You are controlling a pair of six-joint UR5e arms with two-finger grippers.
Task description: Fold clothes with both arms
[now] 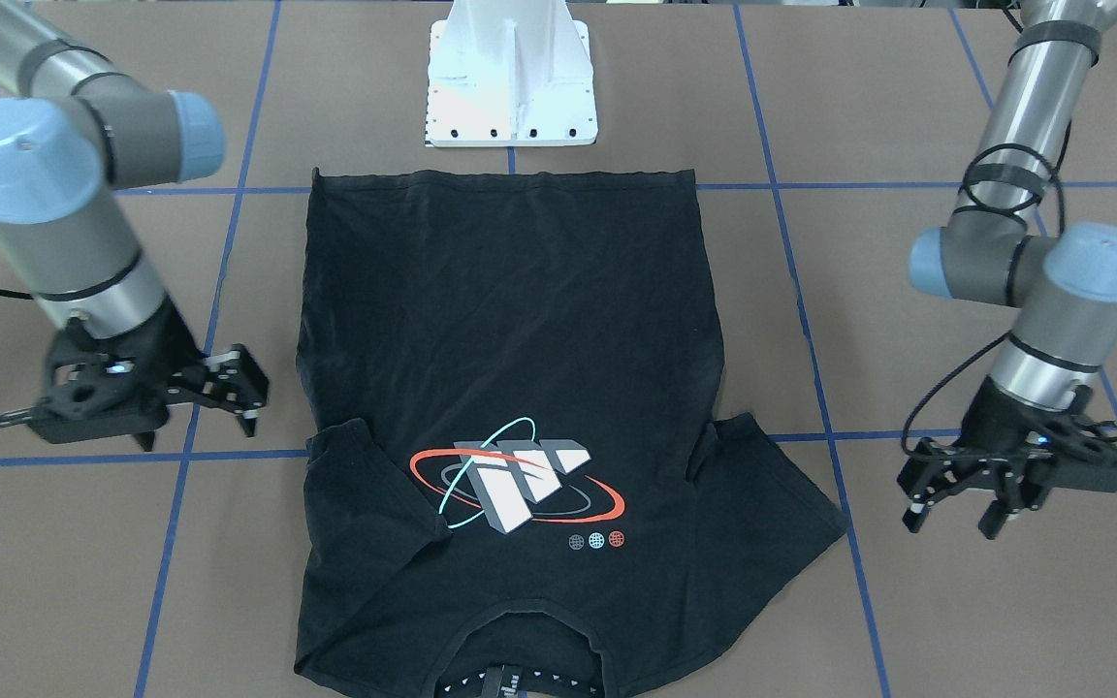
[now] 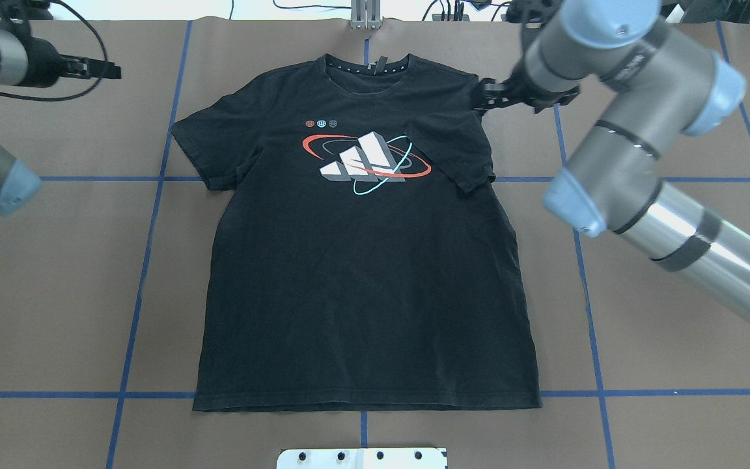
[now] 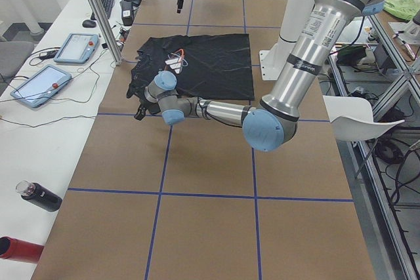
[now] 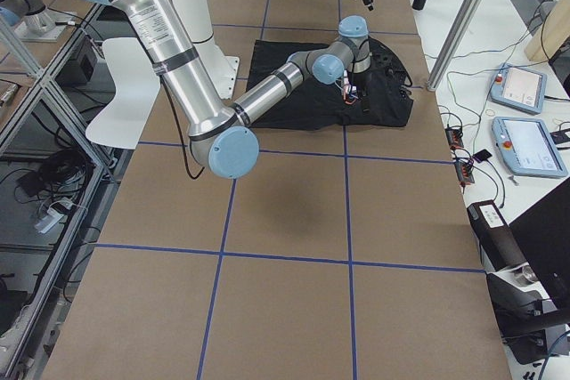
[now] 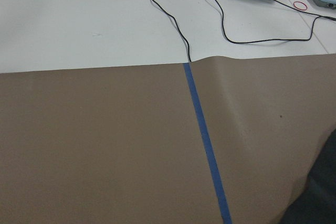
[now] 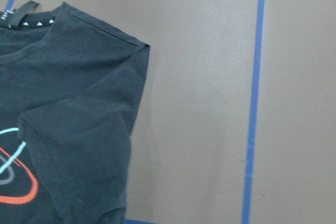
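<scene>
The black T-shirt [image 1: 510, 320] [image 2: 362, 273] lies flat on the brown table, graphic [image 2: 365, 159] facing up and collar away from the robot base. The sleeve on the robot's right side is folded in over the chest [image 2: 453, 153]; the other sleeve [image 2: 202, 146] is spread out. My right gripper [image 1: 246, 393] [image 2: 482, 98] hovers open just beside the folded shoulder, holding nothing. Open and empty too, my left gripper [image 1: 956, 519] [image 2: 111, 68] stands off the spread sleeve. The right wrist view shows the shoulder and collar [image 6: 79, 103]; the left wrist view shows only a shirt edge [image 5: 320, 198].
The white pedestal base [image 1: 510, 87] stands at the shirt's hem side. Blue tape lines [image 2: 147, 260] grid the brown table. A white side table beyond the collar holds teach pendants [image 3: 75, 47], cables and bottles [image 3: 39, 196].
</scene>
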